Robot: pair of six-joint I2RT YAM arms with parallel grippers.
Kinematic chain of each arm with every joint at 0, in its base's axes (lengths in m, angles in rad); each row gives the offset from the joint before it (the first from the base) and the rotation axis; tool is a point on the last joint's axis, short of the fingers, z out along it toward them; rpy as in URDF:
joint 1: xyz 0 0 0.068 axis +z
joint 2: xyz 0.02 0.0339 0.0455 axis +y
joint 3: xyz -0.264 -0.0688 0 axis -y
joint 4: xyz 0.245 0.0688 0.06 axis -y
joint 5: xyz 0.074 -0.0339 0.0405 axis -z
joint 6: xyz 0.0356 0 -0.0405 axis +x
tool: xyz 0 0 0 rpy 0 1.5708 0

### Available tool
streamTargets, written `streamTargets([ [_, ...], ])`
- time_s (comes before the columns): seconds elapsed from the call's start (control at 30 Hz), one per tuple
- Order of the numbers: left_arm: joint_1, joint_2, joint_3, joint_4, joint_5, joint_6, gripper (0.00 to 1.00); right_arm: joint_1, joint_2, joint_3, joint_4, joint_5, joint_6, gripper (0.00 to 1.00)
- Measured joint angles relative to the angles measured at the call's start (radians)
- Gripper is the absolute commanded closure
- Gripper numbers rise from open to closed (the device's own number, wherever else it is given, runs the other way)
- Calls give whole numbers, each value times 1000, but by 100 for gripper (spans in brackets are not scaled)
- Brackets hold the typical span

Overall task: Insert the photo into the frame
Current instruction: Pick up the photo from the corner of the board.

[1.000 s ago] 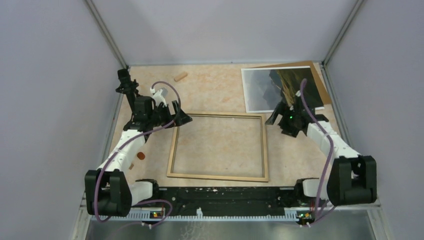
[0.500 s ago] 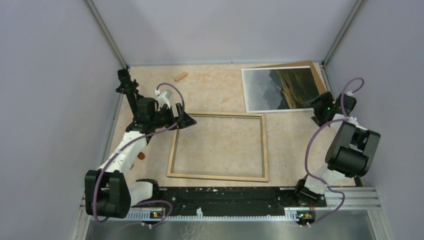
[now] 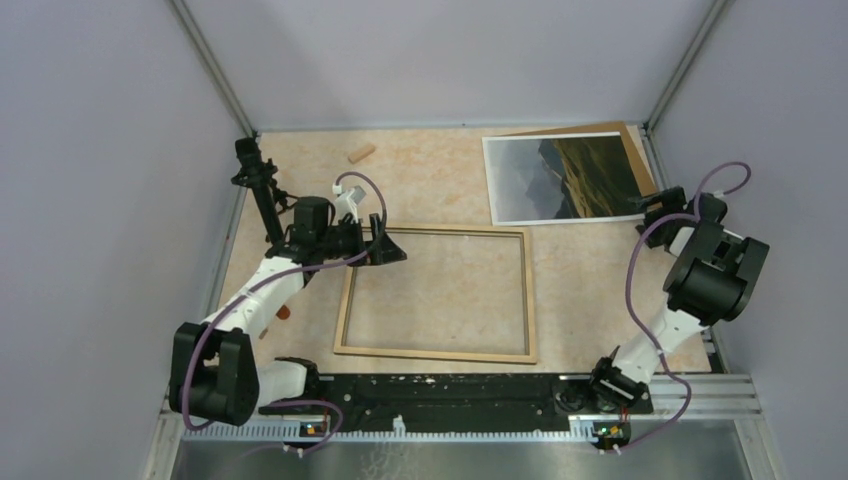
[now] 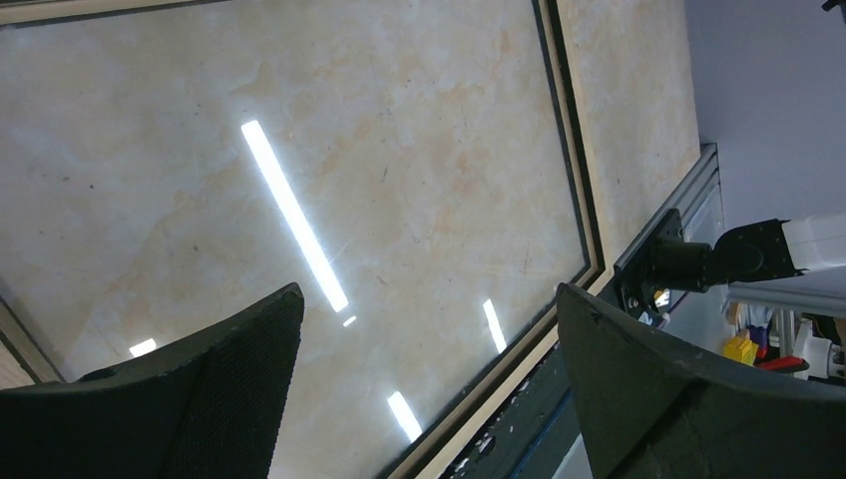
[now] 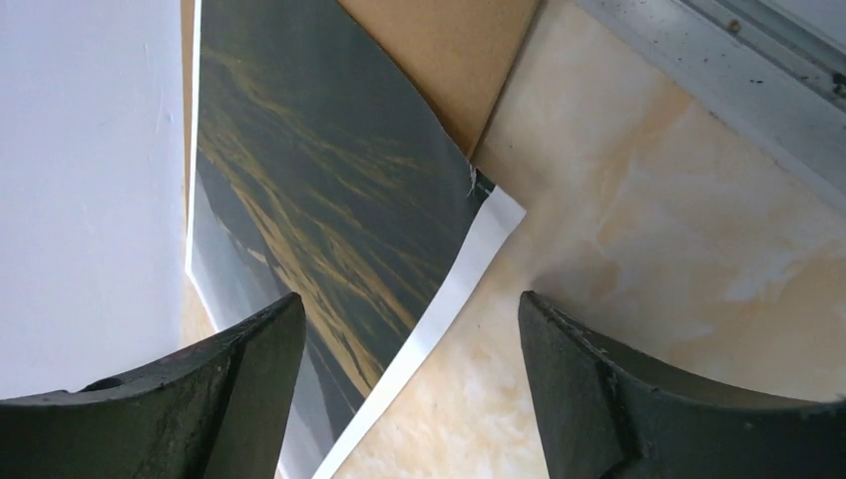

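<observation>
The right end effector gapes wide over a corner of the photo; the left end effector, also wide, apparently hovers above the frame.

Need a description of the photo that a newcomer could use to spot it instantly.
Go to the table's far right corner, beyond the frame in the middle. The photo lies there, partly on a brown board. It is the only printed sheet: grey mountains, a yellow-green hillside and a white border, while the board is plain brown.
</observation>
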Motion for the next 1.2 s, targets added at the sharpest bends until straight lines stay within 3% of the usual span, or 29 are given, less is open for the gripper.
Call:
streamTargets([
  [0.13, 0, 6, 2, -2, 0, 4, 2, -3, 60, 6, 103, -34, 56, 28],
  [0.37, 0, 6, 10, -8, -1, 15, 2, -3, 114, 15, 214, -64, 138, 59],
  [0.47, 0, 7, 10, -9, -1, 15, 2, -3, 116, 13, 256, -74, 174, 67],
  [0.7, 2, 17, 11, -9, -1, 15, 2, 2, 119, 24, 315, -99, 217, 65],
  [1.03, 5, 17, 12, -11, -8, 18, 2, 86, 251, 140, 369, -52, 224, 64],
  [1.13, 6, 17, 12, -12, -12, 18, 2, 115, 268, 151, 359, -11, 216, 72],
  [1.2, 9, 17, 12, -14, -17, 18, 2, 131, 273, 152, 357, 21, 203, 90],
])
